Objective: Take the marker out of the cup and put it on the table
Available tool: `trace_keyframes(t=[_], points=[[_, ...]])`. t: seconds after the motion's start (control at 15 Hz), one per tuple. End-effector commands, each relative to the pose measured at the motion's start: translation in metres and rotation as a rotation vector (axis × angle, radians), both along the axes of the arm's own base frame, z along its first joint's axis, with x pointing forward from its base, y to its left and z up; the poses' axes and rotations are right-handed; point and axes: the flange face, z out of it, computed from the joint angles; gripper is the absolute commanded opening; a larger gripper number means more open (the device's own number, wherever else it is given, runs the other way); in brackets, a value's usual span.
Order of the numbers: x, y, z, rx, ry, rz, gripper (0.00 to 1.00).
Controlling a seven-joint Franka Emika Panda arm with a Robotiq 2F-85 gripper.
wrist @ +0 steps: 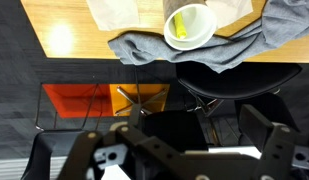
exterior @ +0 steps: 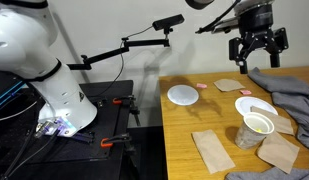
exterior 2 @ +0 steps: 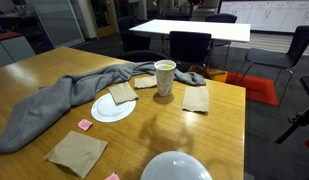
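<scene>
The cup [exterior: 256,128] stands upright on the wooden table [exterior: 184,135], next to a grey cloth. In an exterior view the yellow marker [exterior 2: 166,67] shows at the rim of the cup [exterior 2: 165,78]. The wrist view looks down into the cup [wrist: 191,25], where the marker [wrist: 178,26] leans against the inner wall. My gripper [exterior: 257,57] hangs high above the table's far edge, well clear of the cup. It is open, with nothing between its fingers [wrist: 270,135].
A grey cloth [exterior 2: 59,105] sprawls across the table behind the cup. A white plate [exterior 2: 112,109] holds a brown napkin, and more napkins [exterior 2: 78,152] lie flat. A shallow white dish [exterior: 182,95] sits apart. Black chairs [exterior 2: 189,45] stand beyond the table edge.
</scene>
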Motion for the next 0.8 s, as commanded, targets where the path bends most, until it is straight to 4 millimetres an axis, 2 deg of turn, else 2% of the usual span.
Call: trace_keyframes(t=[0.0,0.73], points=[[0.005,-0.005,-0.004,0.012,-0.025,-0.072,1.0],[0.02,-0.043,-0.052,0.085,0.021,-0.173,1.0]])
